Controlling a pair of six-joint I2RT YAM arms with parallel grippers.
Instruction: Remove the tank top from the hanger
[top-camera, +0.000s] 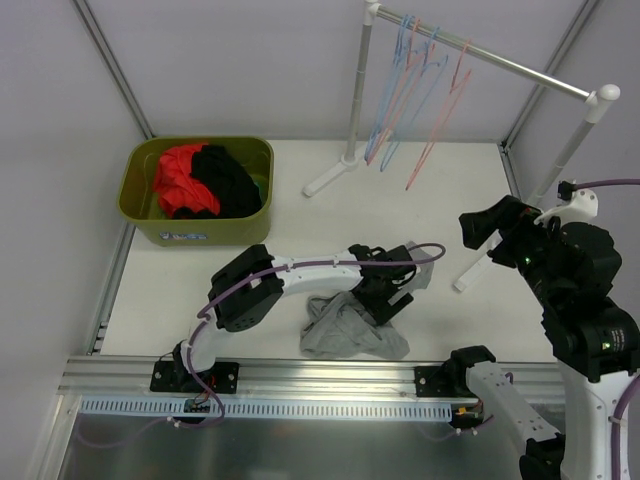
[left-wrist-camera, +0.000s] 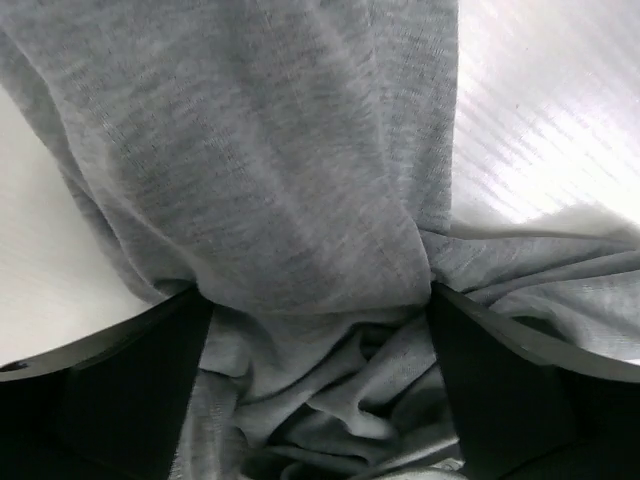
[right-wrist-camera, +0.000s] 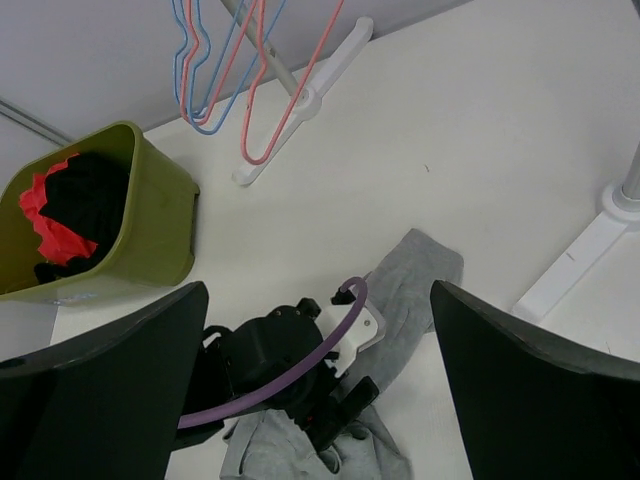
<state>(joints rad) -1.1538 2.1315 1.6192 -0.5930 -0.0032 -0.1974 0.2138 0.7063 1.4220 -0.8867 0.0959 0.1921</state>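
The grey tank top (top-camera: 350, 335) lies crumpled on the white table near the front edge, off any hanger. My left gripper (top-camera: 385, 305) is lowered onto it. In the left wrist view the jaws stand wide apart with bunched grey cloth (left-wrist-camera: 300, 200) between them, not pinched. My right gripper (top-camera: 475, 228) is raised at the right, open and empty. It looks down on the tank top (right-wrist-camera: 420, 275) and the left arm's wrist (right-wrist-camera: 275, 350). Several empty blue and pink hangers (top-camera: 410, 90) hang on the rail.
A white clothes rack (top-camera: 490, 55) stands at the back right, with feet (top-camera: 330, 175) on the table. An olive bin (top-camera: 190, 228) of red and black clothes sits at the back left. It also shows in the right wrist view (right-wrist-camera: 150, 220).
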